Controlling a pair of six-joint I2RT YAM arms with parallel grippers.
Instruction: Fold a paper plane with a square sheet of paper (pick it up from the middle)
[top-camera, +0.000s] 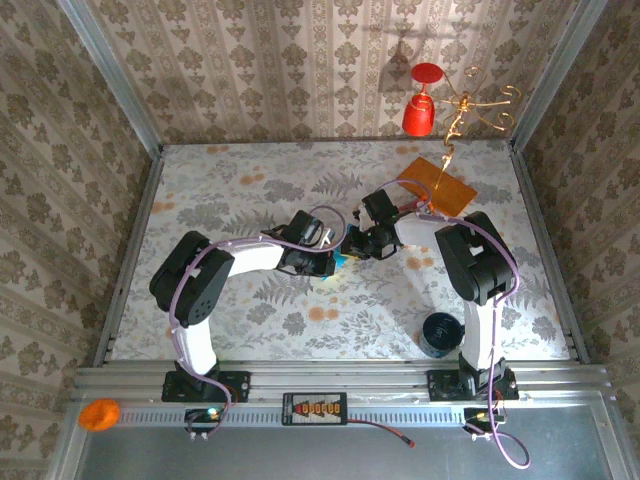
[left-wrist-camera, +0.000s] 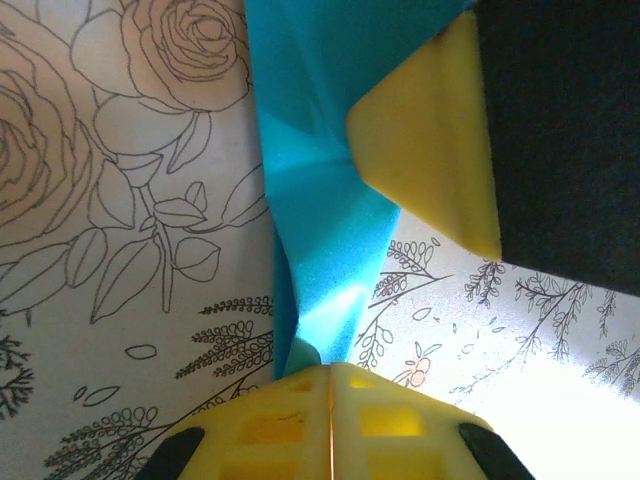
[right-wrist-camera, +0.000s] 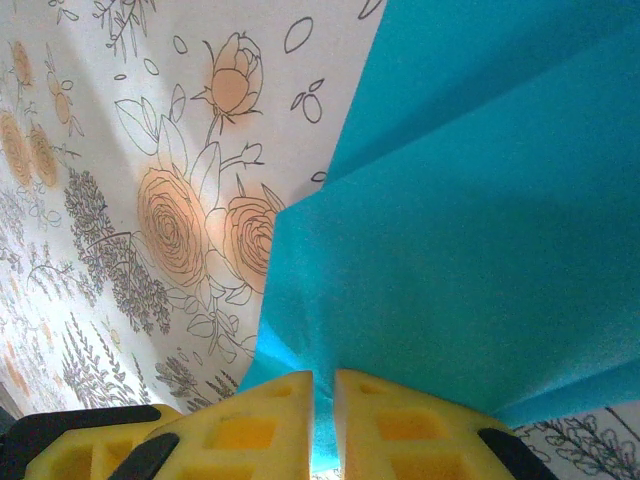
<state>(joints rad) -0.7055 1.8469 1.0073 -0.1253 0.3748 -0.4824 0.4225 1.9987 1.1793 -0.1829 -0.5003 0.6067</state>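
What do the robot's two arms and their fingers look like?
The left arm and right arm share white links, bulky black joints and a thin purple cable looping along each. The left fingers and right fingers are bright yellow blocks with square pockets, on black mounts.

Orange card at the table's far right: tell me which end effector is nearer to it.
Right. The right end effector sits left of the orange card and nearer the bases, its fingers slightly apart on the teal paper. The left end effector pinches the same paper from farther left.
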